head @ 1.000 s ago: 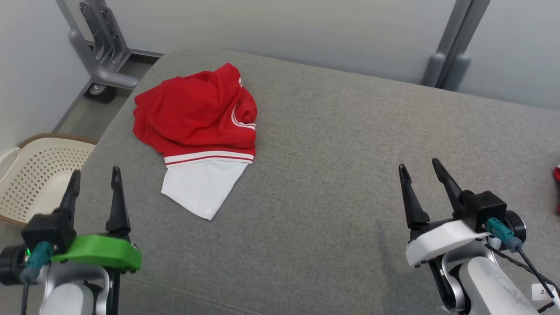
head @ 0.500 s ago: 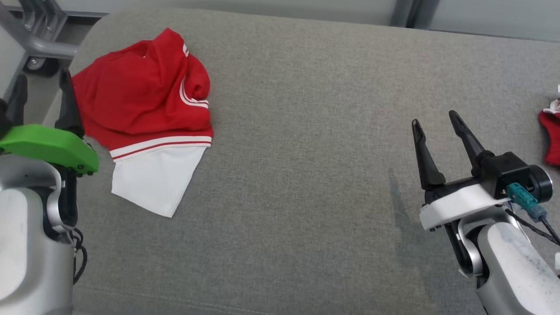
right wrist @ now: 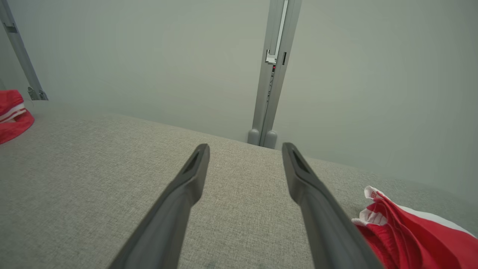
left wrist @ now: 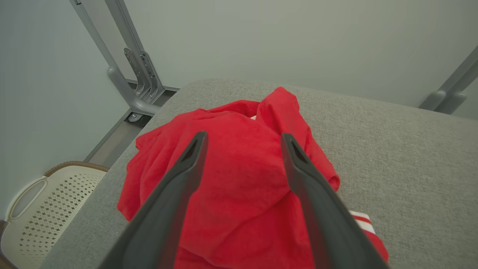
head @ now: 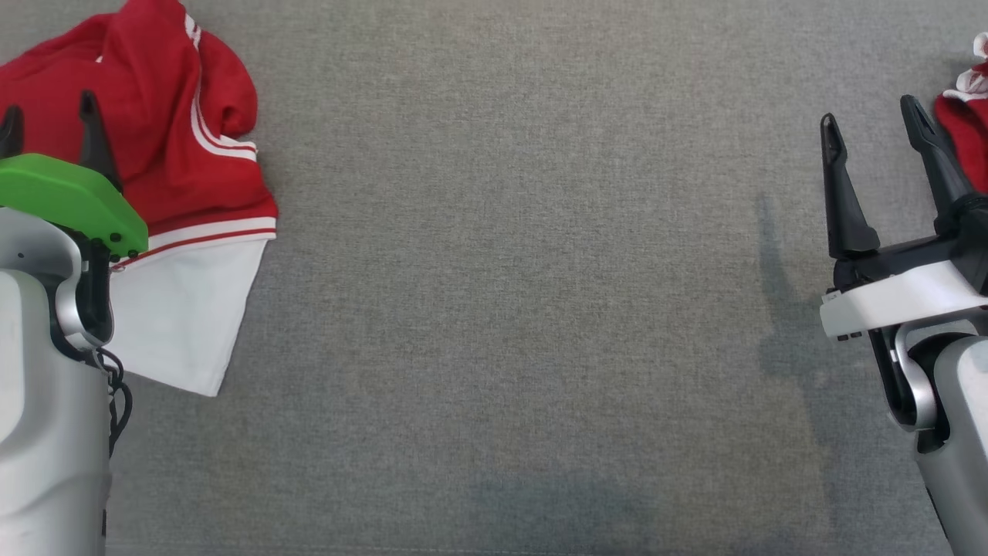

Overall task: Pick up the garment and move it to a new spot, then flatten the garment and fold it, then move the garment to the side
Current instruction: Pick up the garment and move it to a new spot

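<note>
Garment lies crumpled at the far left of the grey surface, close to its left edge. The red bulk is farther from me and a white panel trails back toward me, so its long axis runs roughly near-to-far.

My left hand is directly over that red bulk, fingers spread wide and empty. Through the left wrist camera the two fingers frame the top of the mound, one on each side. I can't tell whether the tips touch the cloth yet.

My right hand is also spread and holds nothing. It sits well apart, across the bare middle of the surface, just beside another red cloth at the right edge.

I judge this a left-arm pick: the garment is below and slightly ahead of that hand, so the move is down onto the ridge, then close. The open middle to the right looks like the natural new spot. A basket stands off the left edge, so I'd carry away from it.
</note>
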